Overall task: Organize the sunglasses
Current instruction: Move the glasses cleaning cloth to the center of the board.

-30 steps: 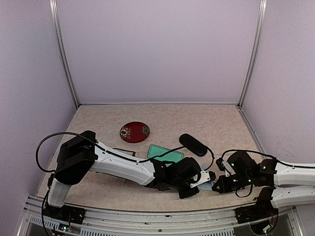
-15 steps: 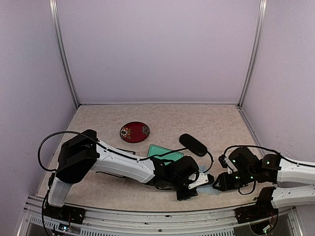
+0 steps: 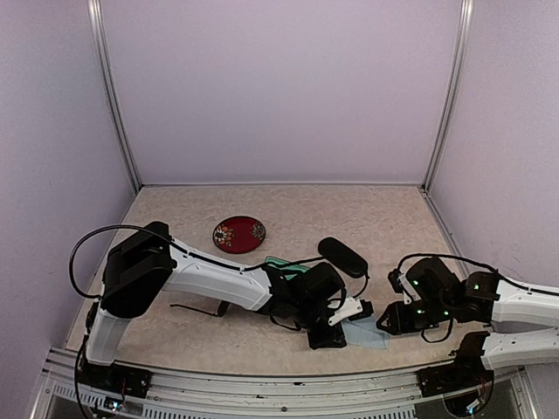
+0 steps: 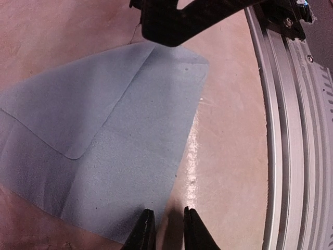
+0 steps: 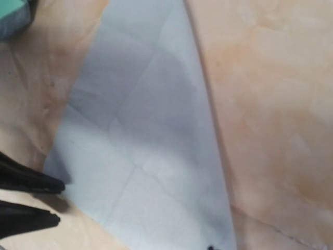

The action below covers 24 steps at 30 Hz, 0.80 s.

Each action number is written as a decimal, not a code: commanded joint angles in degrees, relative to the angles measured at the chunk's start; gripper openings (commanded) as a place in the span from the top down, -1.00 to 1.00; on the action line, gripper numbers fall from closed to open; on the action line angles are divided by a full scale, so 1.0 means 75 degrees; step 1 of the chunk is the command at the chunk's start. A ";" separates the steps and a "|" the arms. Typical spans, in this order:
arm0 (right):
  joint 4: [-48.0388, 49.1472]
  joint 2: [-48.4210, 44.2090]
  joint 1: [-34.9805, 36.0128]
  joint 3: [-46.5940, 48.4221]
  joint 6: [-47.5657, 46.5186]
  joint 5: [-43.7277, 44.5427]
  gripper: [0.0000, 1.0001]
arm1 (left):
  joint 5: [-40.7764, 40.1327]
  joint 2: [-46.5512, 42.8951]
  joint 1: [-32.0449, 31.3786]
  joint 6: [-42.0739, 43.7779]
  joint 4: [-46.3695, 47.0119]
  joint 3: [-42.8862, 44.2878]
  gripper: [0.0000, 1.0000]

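Top view, left gripper (image 3: 341,328): reaches across to the near middle of the table (image 3: 393,218), tips at the left edge of the blue-grey cloth (image 3: 369,333).
Top view, right gripper (image 3: 390,321): at the blue-grey cloth's right edge; spread or clenched, cannot tell.
Top view, other items: black oval case (image 3: 342,257); red dish (image 3: 238,234); teal item (image 3: 281,264), half under the left arm.
Top view, sunglasses: no pair clearly made out; a thin dark shape (image 3: 220,307) lies under the left forearm, identity cannot be told.
Left wrist, left gripper (image 4: 167,230): fingers nearly together, narrow gap, at the near edge of the blue-grey cloth (image 4: 104,140); pinching it or not, cannot tell.
Right wrist, blue-grey cloth (image 5: 151,156): flat on the table; two black tips (image 5: 26,179) just beside its corner.
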 commanded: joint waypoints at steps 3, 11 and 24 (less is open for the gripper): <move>0.0725 0.0084 0.0089 -0.0066 -0.0226 -0.0122 0.35 | 0.0225 -0.0105 -0.0091 -0.0482 -0.0520 -0.0556 0.60; 0.1020 0.0120 0.0117 -0.0181 -0.0367 -0.0206 0.33 | 0.0182 -0.0330 -0.0672 -0.1081 -0.0096 -0.1367 0.62; 0.1613 0.0104 0.0356 -0.0472 -0.0732 -0.0541 0.32 | -0.0874 -0.1143 -0.0796 -0.1925 0.0823 -0.2322 0.45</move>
